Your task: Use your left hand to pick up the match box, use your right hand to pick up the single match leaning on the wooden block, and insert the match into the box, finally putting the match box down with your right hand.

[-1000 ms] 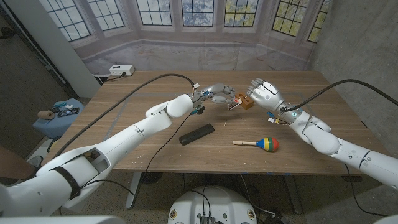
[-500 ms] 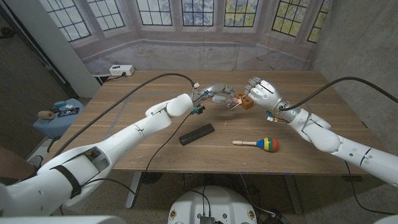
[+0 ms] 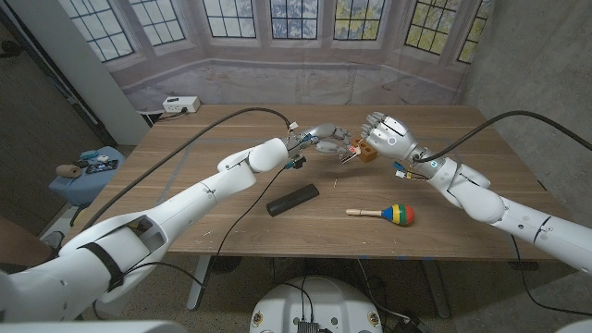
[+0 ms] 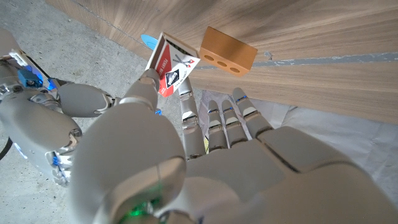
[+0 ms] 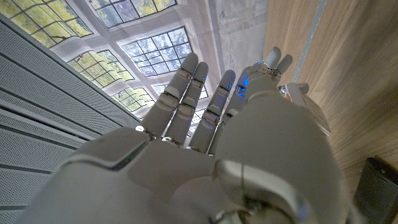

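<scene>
One small red-and-white cardboard match box [image 4: 171, 67] is sitting pinched in the left hand [image 3: 324, 141] near the upper middle of the head view, just beside the orange wooden block [image 3: 367, 151]. I judge it light and crushable, best held by its edges. Right hand [image 3: 388, 135] is hovering close, fingers spread, empty. I cannot make out the match.

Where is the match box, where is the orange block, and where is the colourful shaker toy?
match box [image 4: 172, 67], left wrist view, on its red and white printed face.
wooden block [image 4: 227, 51], left wrist view, on its side with the round holes.
maraca [image 3: 400, 215], head view, on its striped round head.
</scene>
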Robot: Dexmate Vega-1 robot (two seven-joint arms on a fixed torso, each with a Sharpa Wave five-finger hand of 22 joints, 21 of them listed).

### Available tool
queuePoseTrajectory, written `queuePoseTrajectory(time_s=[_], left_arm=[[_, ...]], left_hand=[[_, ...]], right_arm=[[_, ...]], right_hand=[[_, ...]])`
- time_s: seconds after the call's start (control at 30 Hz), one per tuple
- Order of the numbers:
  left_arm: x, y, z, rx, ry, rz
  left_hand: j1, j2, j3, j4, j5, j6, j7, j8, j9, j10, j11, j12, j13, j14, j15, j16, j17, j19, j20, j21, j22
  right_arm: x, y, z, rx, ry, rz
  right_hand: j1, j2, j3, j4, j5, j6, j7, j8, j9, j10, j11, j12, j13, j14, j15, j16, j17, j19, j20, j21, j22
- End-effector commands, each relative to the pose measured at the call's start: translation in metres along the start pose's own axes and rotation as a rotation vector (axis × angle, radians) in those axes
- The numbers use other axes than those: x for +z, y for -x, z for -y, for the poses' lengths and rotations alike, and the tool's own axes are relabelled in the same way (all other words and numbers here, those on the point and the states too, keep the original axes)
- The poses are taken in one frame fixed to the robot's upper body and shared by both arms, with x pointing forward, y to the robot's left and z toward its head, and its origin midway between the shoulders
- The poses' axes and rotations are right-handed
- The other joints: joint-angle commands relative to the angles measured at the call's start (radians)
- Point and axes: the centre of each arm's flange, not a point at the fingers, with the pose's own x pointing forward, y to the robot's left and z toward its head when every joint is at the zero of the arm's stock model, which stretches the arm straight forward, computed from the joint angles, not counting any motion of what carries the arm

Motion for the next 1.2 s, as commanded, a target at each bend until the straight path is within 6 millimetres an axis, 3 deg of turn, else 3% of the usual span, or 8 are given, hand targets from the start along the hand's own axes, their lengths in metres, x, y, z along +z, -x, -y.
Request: queuePoseTrajectory(time_s=[0.03, 1.2], left_arm=[[-0.001, -0.003, -0.001, -0.003, 0.004, 0.004], [-0.005, -0.003, -0.006, -0.009, 0.013, 0.017]], left_hand=[[-0.003, 0.002, 0.007, -0.001, 0.006, 0.004, -0.004, 0.001, 0.002, -0.003, 0.000, 0.001, 0.004, -0.003, -0.002, 0.002, 0.003, -0.006, -0.001, -0.002, 0.002], [-0.006, 0.001, 0.009, 0.000, 0.005, 0.002, -0.003, -0.001, 0.001, -0.002, -0.003, 0.001, 0.004, -0.003, -0.003, 0.003, 0.003, -0.007, -0.001, -0.002, 0.002]], right_arm=[[0.003, -0.005, -0.001, -0.010, 0.000, 0.024], [0.006, -0.005, -0.015, 0.018, -0.040, 0.015]], right_hand=[[0.009, 0.005, -0.002, -0.001, 0.003, 0.007, 0.000, 0.003, 0.005, 0.001, -0.005, -0.002, 0.002, 0.007, -0.152, -0.006, 0.001, -0.007, -0.076, -0.006, 0.004], [0.011, 0.008, -0.009, 0.001, 0.005, 0.008, 0.000, 0.003, 0.005, -0.002, -0.011, -0.003, 0.003, 0.005, -0.151, -0.010, 0.004, -0.016, -0.075, -0.008, 0.004]])
